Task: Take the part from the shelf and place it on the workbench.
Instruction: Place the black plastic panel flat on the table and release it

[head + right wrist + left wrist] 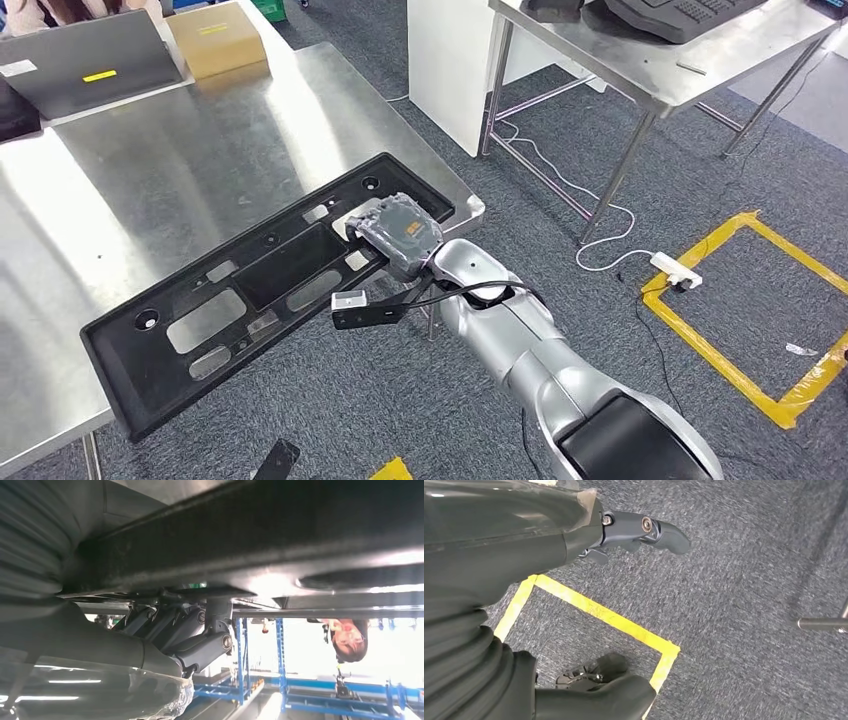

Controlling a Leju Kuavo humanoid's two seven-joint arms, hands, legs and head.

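We see the part (265,295), a long black plastic panel with several cut-outs, held up over the near edge of the stainless-steel desk (180,150). Most of it is held above the desk surface; its near long edge and lower left corner overhang the desk edge above the grey carpet (620,130). The right hand (403,236) grips the part near its right end, with the back of the hand on top of the panel. In the right wrist view, the fingers (200,647) curl down onto the upper side of the part (260,540), so the hand pinches the panel between upper and lower surfaces.

In the left wrist view, the left hand (636,535) hangs above the carpet. One dark finger extends outward and nothing is held; we cannot tell how the remaining fingers lie.

At the far left of the desk we note a grey laptop (85,60) and, just beside it, a brown cardboard box (215,38). Yellow tape (745,310) marks a rectangle on the carpet to the right.
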